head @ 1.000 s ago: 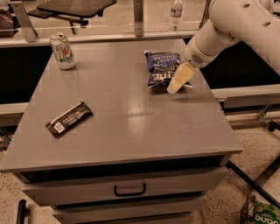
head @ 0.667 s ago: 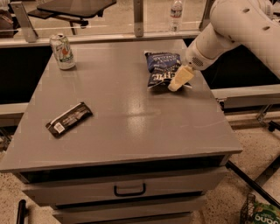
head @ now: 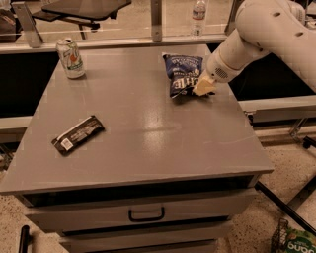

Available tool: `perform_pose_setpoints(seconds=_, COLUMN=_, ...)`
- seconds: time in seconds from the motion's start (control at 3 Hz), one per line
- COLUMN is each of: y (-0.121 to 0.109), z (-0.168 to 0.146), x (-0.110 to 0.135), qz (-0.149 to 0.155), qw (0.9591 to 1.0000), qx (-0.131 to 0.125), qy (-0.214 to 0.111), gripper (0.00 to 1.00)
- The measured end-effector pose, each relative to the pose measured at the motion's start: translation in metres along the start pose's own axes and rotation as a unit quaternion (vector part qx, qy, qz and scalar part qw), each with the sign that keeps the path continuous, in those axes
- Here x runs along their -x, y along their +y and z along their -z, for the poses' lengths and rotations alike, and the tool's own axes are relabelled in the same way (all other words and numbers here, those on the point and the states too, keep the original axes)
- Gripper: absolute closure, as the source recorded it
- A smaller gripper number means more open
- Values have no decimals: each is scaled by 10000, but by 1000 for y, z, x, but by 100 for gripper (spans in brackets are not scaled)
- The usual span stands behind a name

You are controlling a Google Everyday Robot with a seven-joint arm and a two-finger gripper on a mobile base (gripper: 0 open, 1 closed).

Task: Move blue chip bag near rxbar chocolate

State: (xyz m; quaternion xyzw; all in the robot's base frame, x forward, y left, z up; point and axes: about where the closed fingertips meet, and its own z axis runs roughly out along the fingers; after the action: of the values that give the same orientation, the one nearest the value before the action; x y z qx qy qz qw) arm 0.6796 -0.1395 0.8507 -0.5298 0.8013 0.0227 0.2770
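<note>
**Camera view.** The blue chip bag [head: 181,74] lies on the far right part of the grey counter [head: 148,153]. The gripper [head: 204,88] is down at the bag's right-hand lower edge, touching it or very nearly so. Whether it is clamped on the wrapper or only resting against it cannot be told from here.

Over the last second the gripper has closed most of the way. The gripper has crept slightly in toward the bag, and the bag has shifted and tilted a little. My judgement is that the grasp is being settled and the carry has not begun, so the whole move remains to be done.

The rxbar chocolate [head: 78,134] lies flat well to the left of the bag and nearer the counter's front edge, set at a slant. A soda can [head: 69,58] stands upright far to the left of the bag, at about the same depth. A clear bottle [head: 198,15] stands beyond the bag, off the counter.

Writing:
- **Bag:** it carries white lettering on navy, but the words are too crumpled to read.
- **Bar:** it shows a white label patch at its near left end, and the print is illegible.
- **Can:** it is green and white with a reddish mark, and no brand name can be made out.
</note>
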Motion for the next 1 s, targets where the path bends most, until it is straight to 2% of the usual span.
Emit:
perform_pose_setpoints(seconds=0.33, y=6, z=4, x=4, qz=48, qw=9999, qx=100, qy=-130, gripper=95)
perform_pose_setpoints(seconds=0.67, y=15, z=17, x=22, qz=279, qw=9978, qx=223, qy=-551, gripper=100)
perform_pose_setpoints(seconds=1.0, y=26, z=28, x=41, qz=606, qw=9944, qx=205, qy=-841, gripper=100)
